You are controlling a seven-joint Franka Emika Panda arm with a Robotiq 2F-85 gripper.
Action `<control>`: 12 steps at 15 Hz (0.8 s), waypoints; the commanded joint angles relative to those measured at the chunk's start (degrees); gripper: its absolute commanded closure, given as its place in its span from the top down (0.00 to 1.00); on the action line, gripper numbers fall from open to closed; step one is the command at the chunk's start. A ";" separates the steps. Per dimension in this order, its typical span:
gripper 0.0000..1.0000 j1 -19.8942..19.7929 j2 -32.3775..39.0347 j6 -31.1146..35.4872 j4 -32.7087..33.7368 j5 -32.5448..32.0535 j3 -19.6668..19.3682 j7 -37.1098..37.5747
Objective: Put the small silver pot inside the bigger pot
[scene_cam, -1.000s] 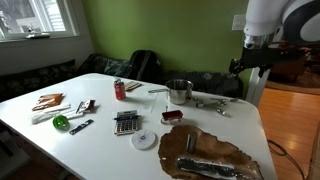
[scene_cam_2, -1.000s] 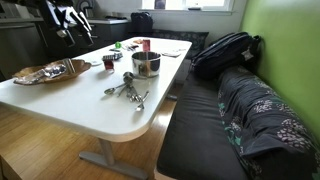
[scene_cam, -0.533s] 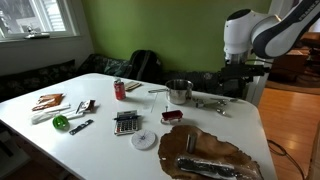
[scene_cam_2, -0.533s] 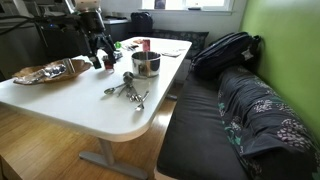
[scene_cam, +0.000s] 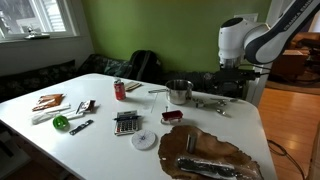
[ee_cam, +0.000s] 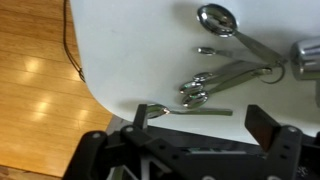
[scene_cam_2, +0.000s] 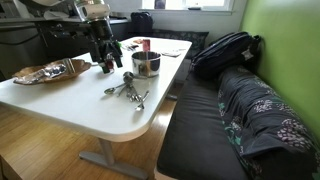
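Hovering with the gripper spread wide, holding nothing. Spotting what looks like the small silver pot just ahead of the jaws among loose measuring spoons, with the bigger pot off to one side. Probably best to centre over its handle, then drop straight, dodging the other spoons.

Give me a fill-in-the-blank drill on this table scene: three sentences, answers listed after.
The can standing near the bigger pot is ___ in colour. The gripper holds ___ between its fingers. The wall behind the table is painted ___.
Missing words: red; nothing; green.
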 commanded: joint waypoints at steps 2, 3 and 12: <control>1.00 4.49 9.83 15.50 7.22 -2.03 -4.35 3.05; 1.00 4.04 12.10 18.14 8.82 1.58 -3.37 -0.80; 1.00 12.80 18.76 14.68 16.55 15.30 -8.52 -16.19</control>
